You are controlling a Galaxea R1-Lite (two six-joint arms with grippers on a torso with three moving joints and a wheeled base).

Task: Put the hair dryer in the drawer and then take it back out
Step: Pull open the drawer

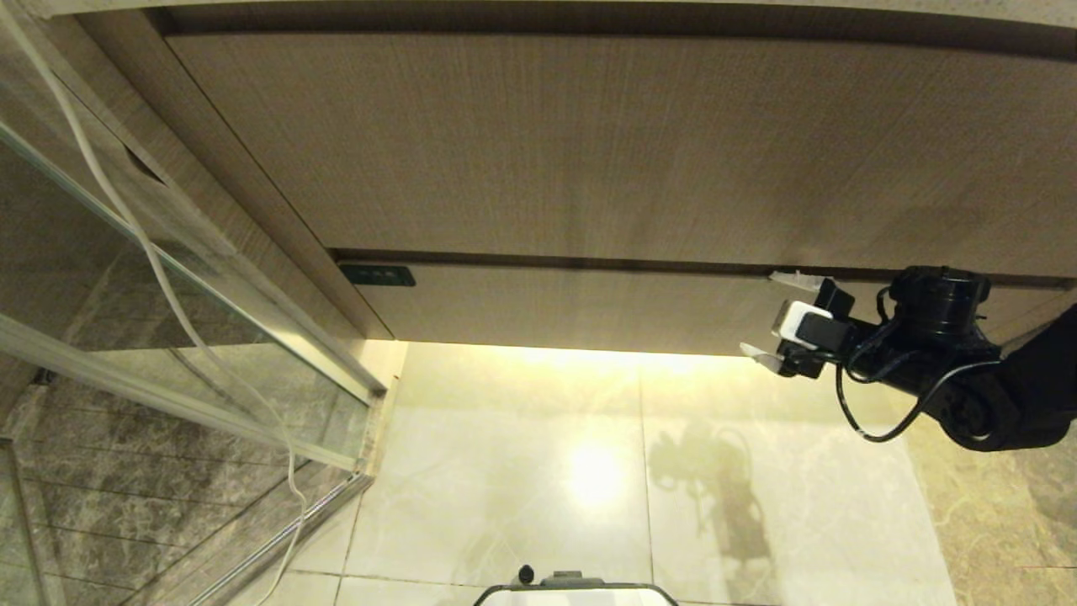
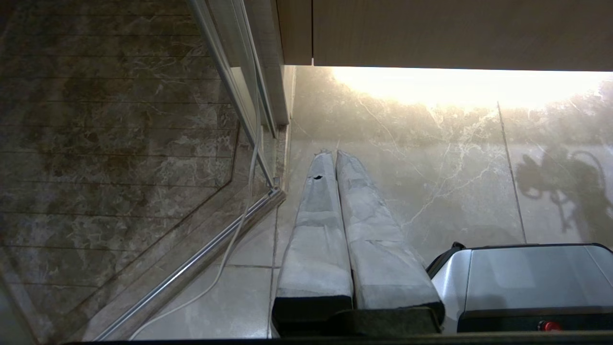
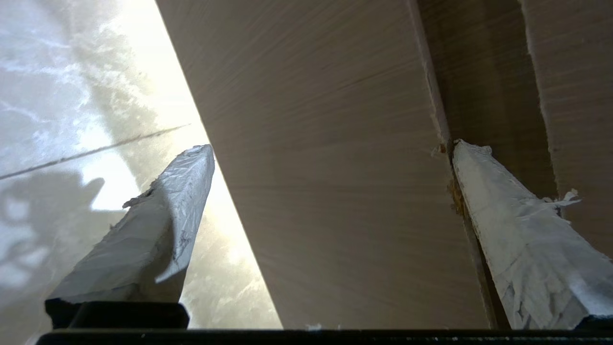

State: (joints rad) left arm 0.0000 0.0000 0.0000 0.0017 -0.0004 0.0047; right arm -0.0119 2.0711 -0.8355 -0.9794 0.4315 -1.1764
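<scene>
While the drawer (image 1: 589, 307) remains fully closed beneath the taller wood panel (image 1: 623, 143), the right gripper (image 1: 778, 318) faces the drawer's front near its right end with its taped fingers (image 3: 158, 225) spread wide, one by the upper edge at the dark seam and the other below the lower edge. Nothing is held. The hair dryer appears in no view, so its location cannot be stated.

Risks from this pose, as judgements: the upper fingertip sits at the narrow gap between drawer and panel, so a slight misalignment could let it slip off the edge or jam in the seam as the gripper closes or pulls. Pulling from the right end alone may rack the wide drawer on its runners. The frayed tape on the fingers could catch on the wood edge.

Differences between views: the head view alone shows the whole drawer front and its small dark label (image 1: 377, 275); the long thin white cable (image 1: 151, 252) hanging beside the glass partition (image 1: 177, 328) and the arm's shadow on the tiled floor (image 1: 522, 471) also show in the left wrist view. The right wrist view alone reveals how close the upper finger lies to the seam. The left wrist view shows the left gripper (image 2: 335, 158) parked high above the floor beside the robot's base (image 2: 531, 282), fingers pressed together.
</scene>
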